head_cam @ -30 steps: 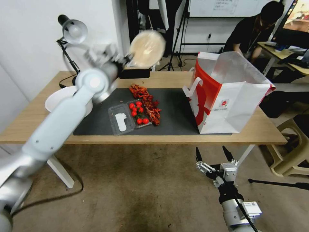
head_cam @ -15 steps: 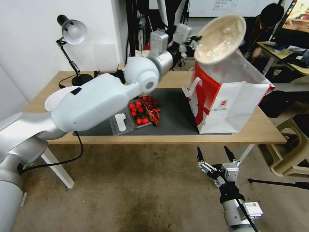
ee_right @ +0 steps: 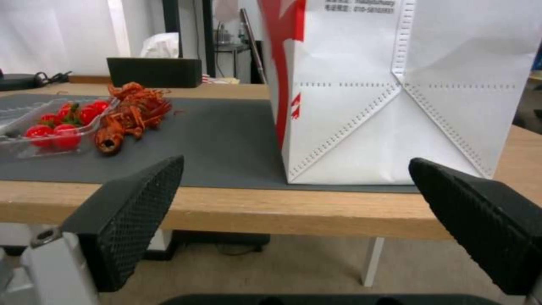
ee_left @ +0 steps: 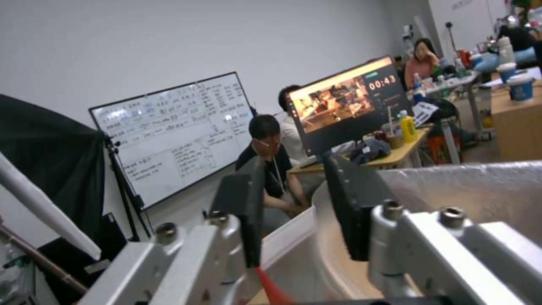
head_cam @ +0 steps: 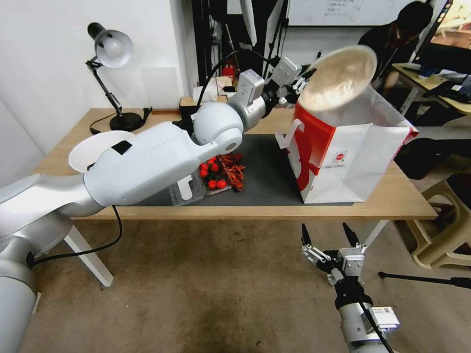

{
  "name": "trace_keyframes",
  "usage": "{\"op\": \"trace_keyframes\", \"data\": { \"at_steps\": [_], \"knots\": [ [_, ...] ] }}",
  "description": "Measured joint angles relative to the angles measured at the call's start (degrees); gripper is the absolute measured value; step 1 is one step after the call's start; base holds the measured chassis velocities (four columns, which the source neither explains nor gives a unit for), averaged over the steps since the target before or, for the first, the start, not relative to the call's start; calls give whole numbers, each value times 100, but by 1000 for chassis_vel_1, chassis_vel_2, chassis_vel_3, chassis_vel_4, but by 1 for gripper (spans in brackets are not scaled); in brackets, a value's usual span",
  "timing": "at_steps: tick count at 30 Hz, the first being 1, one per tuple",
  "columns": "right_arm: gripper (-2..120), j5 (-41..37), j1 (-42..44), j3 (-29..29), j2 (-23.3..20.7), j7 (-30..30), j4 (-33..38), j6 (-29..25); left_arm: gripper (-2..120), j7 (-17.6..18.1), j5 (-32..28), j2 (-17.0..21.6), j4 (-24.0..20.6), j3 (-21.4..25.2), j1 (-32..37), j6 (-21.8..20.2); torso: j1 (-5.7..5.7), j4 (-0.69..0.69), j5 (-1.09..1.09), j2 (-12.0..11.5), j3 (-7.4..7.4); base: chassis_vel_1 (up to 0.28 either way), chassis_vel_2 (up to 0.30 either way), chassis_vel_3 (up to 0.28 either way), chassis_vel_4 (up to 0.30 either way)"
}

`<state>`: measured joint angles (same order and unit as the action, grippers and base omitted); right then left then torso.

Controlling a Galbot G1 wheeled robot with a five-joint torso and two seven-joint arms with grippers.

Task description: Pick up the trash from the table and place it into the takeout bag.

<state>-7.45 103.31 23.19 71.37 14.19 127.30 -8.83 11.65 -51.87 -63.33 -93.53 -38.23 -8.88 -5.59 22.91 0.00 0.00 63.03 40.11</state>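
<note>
My left gripper (head_cam: 302, 81) is opening on the rim of the round tan bowl (head_cam: 341, 76), which hangs tilted just above the open mouth of the takeout bag (head_cam: 346, 157). In the left wrist view the bowl's rim (ee_left: 324, 237) runs between the black fingers (ee_left: 353, 203). More trash lies on the table's grey mat (head_cam: 267, 171): red crayfish shells (head_cam: 231, 169) and a clear box of cherry tomatoes (head_cam: 210, 177). My right gripper (head_cam: 327, 236) hangs open and empty below the table's front edge (head_cam: 274, 212), facing the bag (ee_right: 395, 84).
A white dish (head_cam: 91, 147) sits at the table's left end behind my left arm, and a desk lamp (head_cam: 110, 49) stands at the back left. A black box (ee_right: 153, 72) stands behind the mat. A beige plastic stool (head_cam: 449, 230) is right of the table.
My left arm has swung the bowl from the table's back left across to the bag, then lowered it slightly toward the bag's mouth. The right arm has stayed put.
</note>
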Motion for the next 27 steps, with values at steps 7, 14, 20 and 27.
{"op": "trace_keyframes", "data": {
  "at_steps": [7,14,20,27],
  "knots": [
    [100,0,-3,-31,-6,-3,12,9,53,393,-240,348,-411,334,372,-51,0,-1,2,-1,0,0,0,0,0],
    [100,50,109,4,87,-10,160,-2,81,677,79,1369,-1627,1551,2172,55,0,1,0,0,0,0,0,0,0],
    [100,134,183,9,195,-30,240,-63,99,763,573,1906,-2390,3046,4359,164,0,0,0,0,-1,0,0,0,0],
    [100,249,273,54,363,-74,343,-111,100,1081,1100,1774,-2935,4445,6367,285,0,4,1,0,-2,0,0,0,0]
  ]
}}
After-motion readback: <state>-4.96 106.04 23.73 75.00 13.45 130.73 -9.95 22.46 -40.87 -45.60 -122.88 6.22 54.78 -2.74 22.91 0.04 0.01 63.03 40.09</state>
